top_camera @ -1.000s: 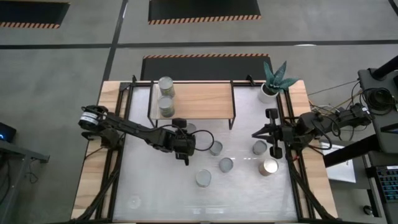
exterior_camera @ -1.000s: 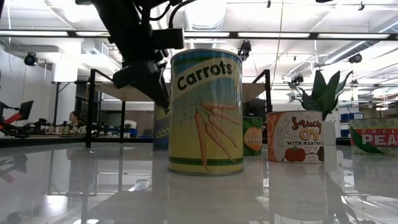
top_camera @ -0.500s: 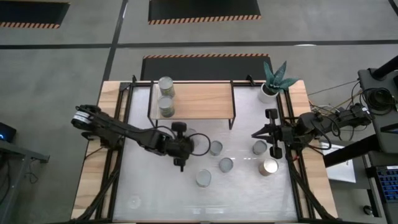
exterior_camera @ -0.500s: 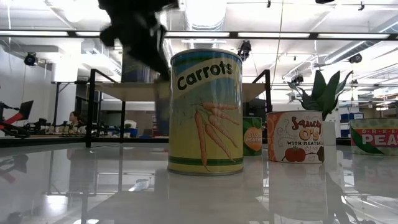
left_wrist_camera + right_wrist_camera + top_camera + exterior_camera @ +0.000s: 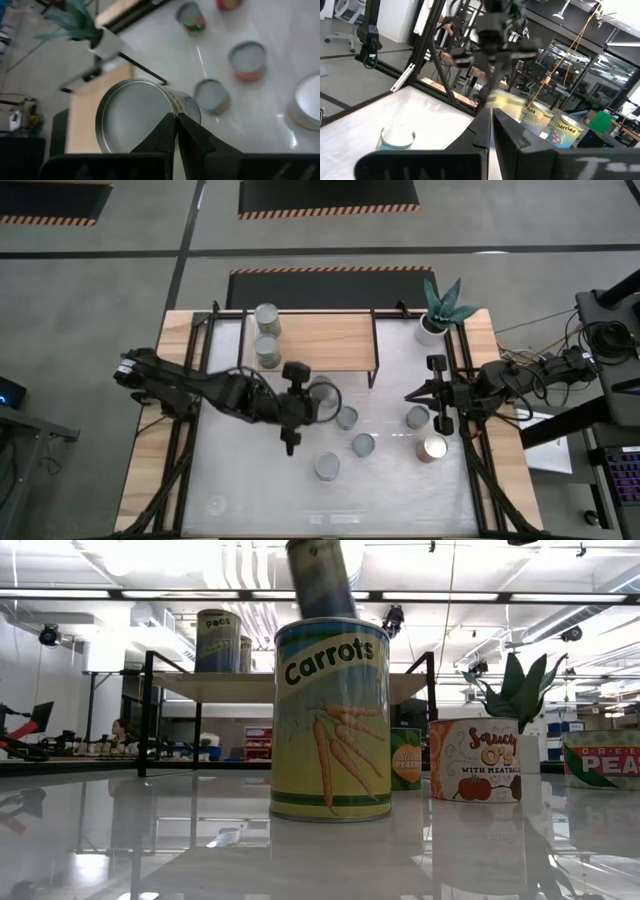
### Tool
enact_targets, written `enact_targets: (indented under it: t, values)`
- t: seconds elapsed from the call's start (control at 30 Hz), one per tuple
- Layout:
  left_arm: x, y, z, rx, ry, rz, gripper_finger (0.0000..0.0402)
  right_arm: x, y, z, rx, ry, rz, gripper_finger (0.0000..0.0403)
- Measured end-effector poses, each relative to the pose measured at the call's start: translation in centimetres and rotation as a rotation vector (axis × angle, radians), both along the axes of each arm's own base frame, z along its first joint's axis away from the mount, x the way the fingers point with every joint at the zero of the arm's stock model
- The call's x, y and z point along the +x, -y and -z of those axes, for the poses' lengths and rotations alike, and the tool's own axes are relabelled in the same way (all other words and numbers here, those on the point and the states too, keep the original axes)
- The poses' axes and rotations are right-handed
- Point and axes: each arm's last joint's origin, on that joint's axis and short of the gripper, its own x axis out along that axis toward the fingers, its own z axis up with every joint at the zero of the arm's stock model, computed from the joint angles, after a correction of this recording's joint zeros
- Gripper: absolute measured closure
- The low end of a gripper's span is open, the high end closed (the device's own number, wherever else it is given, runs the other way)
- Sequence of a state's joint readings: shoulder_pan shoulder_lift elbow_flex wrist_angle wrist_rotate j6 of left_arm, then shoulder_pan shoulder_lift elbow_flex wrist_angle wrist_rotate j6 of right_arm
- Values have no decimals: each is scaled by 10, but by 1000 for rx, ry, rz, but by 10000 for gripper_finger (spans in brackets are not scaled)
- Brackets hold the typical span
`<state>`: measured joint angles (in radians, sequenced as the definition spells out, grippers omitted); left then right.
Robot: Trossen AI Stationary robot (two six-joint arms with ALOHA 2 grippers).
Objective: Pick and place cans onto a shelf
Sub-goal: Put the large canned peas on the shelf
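My left gripper point(image 5: 310, 405) is shut on a can point(image 5: 322, 394) in the air in front of the shelf point(image 5: 320, 330); the low view shows this can point(image 5: 320, 578) tilted above the Carrots can point(image 5: 330, 720). Two cans point(image 5: 266, 317) point(image 5: 266, 351) stand on the shelf's left end. Several more cans stand upright on the white table, among them one point(image 5: 345, 417) just right of the held can and a shinier one point(image 5: 432, 448). My right gripper point(image 5: 410, 395) is shut and empty at the table's right side, beside a can point(image 5: 418, 417). My left gripper pinches the can's top rim point(image 5: 172, 111) on the can's near side. One finger point(image 5: 162, 132) lies over the round top and one point(image 5: 192, 135) against the outer wall; whether the first goes inside I cannot tell. The fingers slant down from the table's left. The can hangs tilted, clear of the table.
A small white pot with a green plant point(image 5: 438, 310) stands at the far right corner, right of the shelf. The shelf's black frame legs point(image 5: 376, 375) stand close behind the held can. The shelf board's middle and right part is bare wood point(image 5: 330, 340).
My left gripper has risen from low by the shelf's front and gone a little toward the table's right edge, turning as it went. The can it holds has come up off the table and now hangs tilted, high above the Carrots can.
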<state>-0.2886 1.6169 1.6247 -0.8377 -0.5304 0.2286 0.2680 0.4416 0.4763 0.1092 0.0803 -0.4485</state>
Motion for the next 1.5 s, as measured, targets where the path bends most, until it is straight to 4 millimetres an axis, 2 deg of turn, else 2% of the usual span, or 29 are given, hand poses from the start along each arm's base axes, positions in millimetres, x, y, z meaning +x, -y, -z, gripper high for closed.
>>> enact_targets:
  t: [0.13, 0.2, 0.43, 0.63, 0.8, 1.07, 1.5]
  values:
    - [2, -24, -26, 11, 34, -51, 401, 0, 0, 0, -8, 1, 1, 394]
    - [2, -39, -33, 12, 40, -94, 401, 0, 0, 0, -9, 2, 1, 394]
    - [3, -96, -33, 13, 7, -240, 401, 0, 0, 0, -15, 4, 2, 394]
    - [-1, -131, -29, 12, -30, -318, 401, 0, 0, 0, -17, 4, 2, 394]
    - [-3, -150, -28, 42, -63, -335, 401, 0, 0, 0, -19, 4, 2, 394]
    - [-6, -180, -22, -19, -83, -376, 401, 0, 0, 0, -18, 4, 2, 394]
    - [-1, -190, -7, -49, -151, -385, 401, 0, 1, 1, -15, -5, 25, 394]
